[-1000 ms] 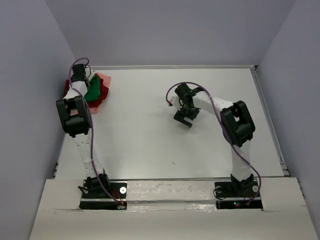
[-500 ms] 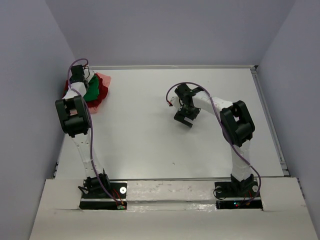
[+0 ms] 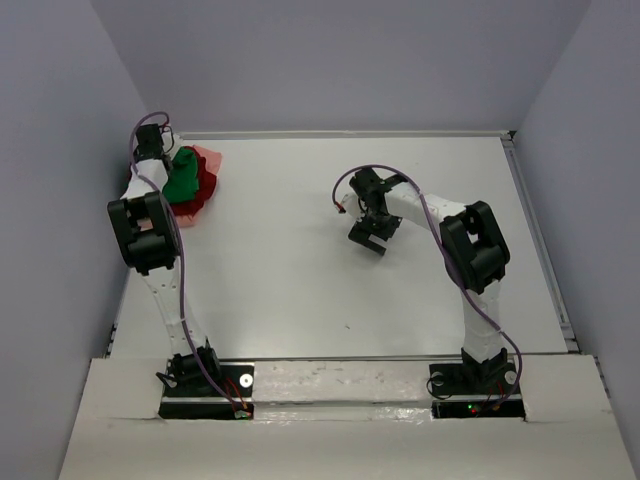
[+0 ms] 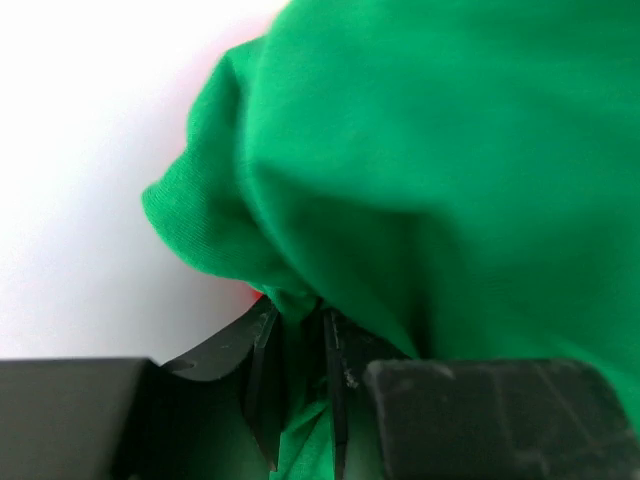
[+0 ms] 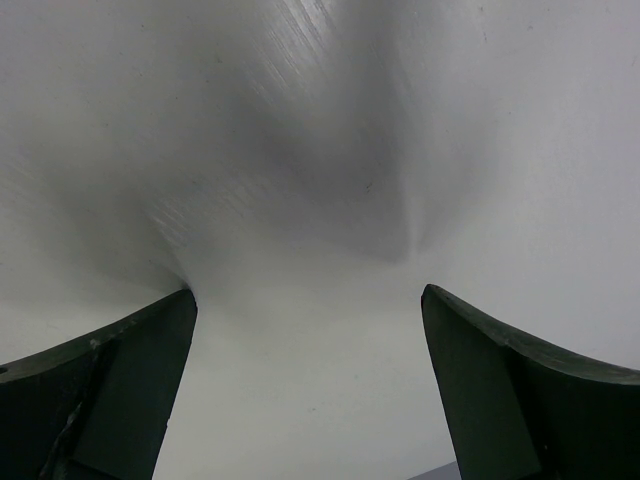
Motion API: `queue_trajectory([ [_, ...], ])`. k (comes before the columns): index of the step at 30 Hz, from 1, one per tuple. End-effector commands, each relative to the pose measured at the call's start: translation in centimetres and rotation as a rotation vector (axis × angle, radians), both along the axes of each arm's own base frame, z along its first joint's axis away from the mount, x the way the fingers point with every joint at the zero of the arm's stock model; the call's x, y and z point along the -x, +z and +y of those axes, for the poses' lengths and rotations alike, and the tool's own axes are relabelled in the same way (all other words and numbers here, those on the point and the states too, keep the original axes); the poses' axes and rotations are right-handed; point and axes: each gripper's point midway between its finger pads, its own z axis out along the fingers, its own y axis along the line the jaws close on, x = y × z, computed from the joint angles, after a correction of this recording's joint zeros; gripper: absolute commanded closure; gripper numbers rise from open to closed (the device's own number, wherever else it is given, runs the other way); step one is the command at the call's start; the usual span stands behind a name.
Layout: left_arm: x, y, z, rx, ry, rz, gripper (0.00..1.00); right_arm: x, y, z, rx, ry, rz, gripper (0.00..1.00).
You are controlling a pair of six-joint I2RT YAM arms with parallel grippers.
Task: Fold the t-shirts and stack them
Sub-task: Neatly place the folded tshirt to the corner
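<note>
Nearest, at the bottom of the top view, both arms rose from their bases on the near edge of the counter [image 3: 300,290]. Further up, right of centre, the right gripper [image 3: 368,238] hung over the white surface, well apart from any cloth. Its wrist view showed the jaws spread wide with only the counter beneath them. Farther off, in the upper left of the frame near the counter's back left corner, the three t-shirts lay heaped in one loose, crumpled pile. The green t-shirt [image 3: 183,176] sat bunched on top toward the left. The dark red t-shirt [image 3: 207,185] spread out under it to the right, and the pale pink t-shirt [image 3: 210,155] showed at the pile's far right edge. The left arm extended along the left side to that pile, with the left gripper [image 3: 155,140] just beside the green cloth at its far left. In the left wrist view the jaws stood narrow, with a fold of green fabric caught in the slim gap between them. The rest of the shirt, blurred, filled most of the frame, with a sliver of red under its hem.
</note>
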Motion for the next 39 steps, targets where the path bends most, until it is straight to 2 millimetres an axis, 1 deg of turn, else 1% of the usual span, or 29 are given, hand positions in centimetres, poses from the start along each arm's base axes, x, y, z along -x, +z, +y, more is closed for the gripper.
queue_trajectory([
  [1,0.8,7.7,2.9,-0.079,0.076,-0.118,0.62,0.1,0.9,-0.5,0.000,-0.001,-0.010,0.00],
  [2,0.9,8.3,2.9,-0.080,0.075,-0.127,0.61,0.1,1.0,-0.5,-0.001,-0.001,-0.011,0.00],
  [4,0.8,8.5,2.8,-0.077,0.071,-0.123,0.59,0.1,1.1,-0.4,-0.004,0.000,-0.013,0.00],
  [5,0.9,8.6,2.7,-0.072,0.073,-0.116,0.54,0.0,1.2,-0.5,-0.004,-0.002,-0.015,0.00],
  [7,0.7,8.8,2.6,-0.061,0.074,-0.117,0.50,0.1,1.1,-0.4,-0.004,0.000,-0.013,0.00],
  [10,0.6,9.8,2.5,-0.051,0.070,-0.134,0.50,-0.1,1.0,-0.9,0.003,-0.009,-0.011,0.00],
  [13,0.5,10.3,2.4,-0.048,0.072,-0.139,0.46,0.0,0.9,-0.9,0.005,-0.007,-0.008,0.00],
  [16,0.6,11.8,2.5,-0.058,0.076,-0.157,0.46,0.0,1.0,-1.0,0.007,-0.007,-0.011,0.00],
  [18,0.6,13.0,2.4,-0.065,0.075,-0.179,0.46,0.0,1.1,-0.9,0.003,-0.006,-0.012,0.00],
  [19,0.6,14.2,2.4,-0.071,0.078,-0.204,0.46,0.0,1.1,-0.9,0.004,-0.006,-0.011,0.00],
  [21,0.8,15.9,2.1,-0.067,0.080,-0.236,0.46,-0.1,1.2,-0.9,0.003,-0.006,-0.012,0.00],
  [22,0.6,17.3,1.9,-0.062,0.074,-0.264,0.46,-0.1,1.1,-0.9,0.005,-0.005,-0.011,0.00],
  [23,0.8,17.2,1.6,-0.045,0.072,-0.257,0.46,-0.1,1.1,-0.9,0.006,-0.003,-0.011,0.00],
  [24,0.6,19.1,1.2,-0.025,0.072,-0.307,0.46,-0.1,1.2,-0.9,0.005,-0.002,-0.013,0.00],
  [25,0.7,19.6,0.1,0.028,0.038,-0.303,0.46,-0.1,1.3,-0.9,0.006,-0.001,-0.014,0.00],
  [26,-0.1,22.5,-1.4,0.097,-0.020,-0.386,0.45,-0.3,1.5,-0.9,0.003,0.000,-0.023,0.00],
  [27,0.5,23.1,-2.7,0.155,-0.052,-0.375,0.45,-0.5,1.6,-1.3,0.002,-0.009,-0.027,0.00],
  [28,0.6,25.6,-3.8,0.191,-0.090,-0.428,0.45,-1.0,2.0,-1.2,-0.005,-0.009,-0.049,0.00],
  [29,0.6,25.6,-6.6,0.303,-0.193,-0.421,0.43,-1.6,2.4,-1.7,-0.004,-0.024,-0.073,0.00],
  [30,1.6,27.8,-8.3,0.363,-0.234,-0.467,0.43,-2.1,2.9,-2.3,-0.006,-0.038,-0.094,0.00],
  [31,2.1,28.7,-9.7,0.409,-0.271,-0.485,0.43,-2.6,3.3,-2.6,-0.010,-0.048,-0.116,0.00],
  [32,2.6,27.5,-11.0,0.476,-0.293,-0.459,0.42,-3.5,4.6,-2.8,-0.024,-0.061,-0.180,0.00],
  [33,3.9,29.4,-13.7,0.555,-0.380,-0.491,0.42,-4.2,5.4,-3.6,-0.031,-0.081,-0.215,0.00],
  [34,4.6,29.4,-15.0,0.602,-0.410,-0.488,0.42,-4.7,6.0,-4.1,-0.041,-0.097,-0.242,0.00],
  [35,5.2,28.9,-16.1,0.653,-0.437,-0.474,0.41,-5.2,6.7,-4.3,-0.055,-0.112,-0.274,0.00],
  [36,5.9,26.3,-17.2,0.721,-0.444,-0.415,0.42,-5.4,7.8,-4.8,-0.068,-0.131,-0.307,0.00],
  [37,7.0,27.4,-18.9,0.769,-0.510,-0.435,0.42,-5.7,8.2,-5.6,-0.081,-0.158,-0.320,0.00],
  [38,7.6,26.3,-19.7,0.814,-0.525,-0.414,0.41,-6.1,8.7,-5.9,-0.101,-0.174,-0.350,0.00],
  [39,8.7,24.4,-21.0,0.872,-0.559,-0.373,0.39,-6.0,9.6,-6.6,-0.112,-0.206,-0.383,0.00],
])
